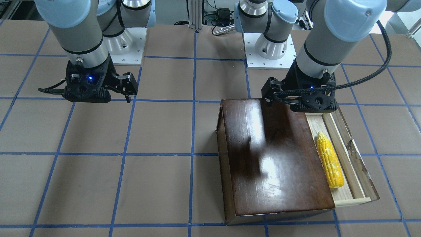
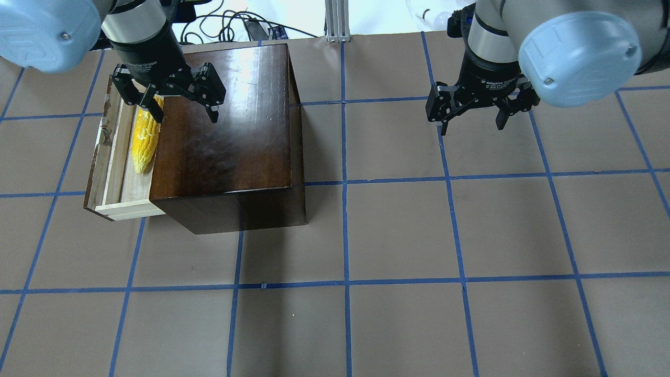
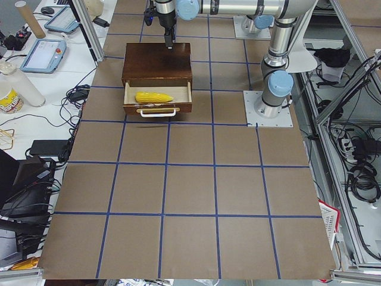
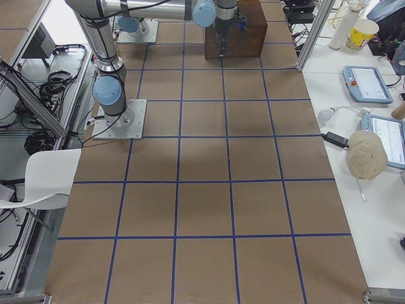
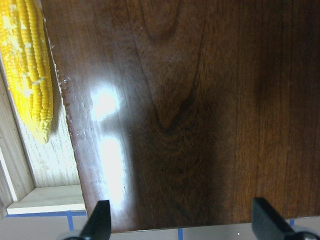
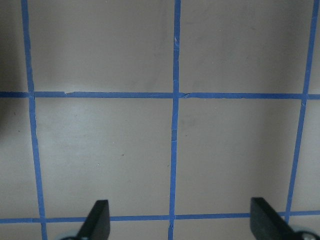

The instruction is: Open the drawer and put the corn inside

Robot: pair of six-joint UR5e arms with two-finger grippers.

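Observation:
The drawer (image 2: 111,157) stands pulled out of the dark brown box (image 2: 225,125) on the box's left side. The yellow corn (image 2: 144,139) lies lengthwise in its pale-wood tray, next to the box's edge. It also shows in the front view (image 1: 330,164) and in the left wrist view (image 5: 32,75). My left gripper (image 2: 186,116) is open and empty, hovering above the box top's far left part, near the corn's far end. My right gripper (image 2: 471,127) is open and empty above bare table, far right of the box.
The table is brown paper with a blue tape grid (image 2: 345,183). The two arm bases (image 1: 125,42) stand at the table's robot side. The drawer's white handle (image 3: 158,111) faces the table's left end. Side benches hold tablets and cups (image 3: 44,53).

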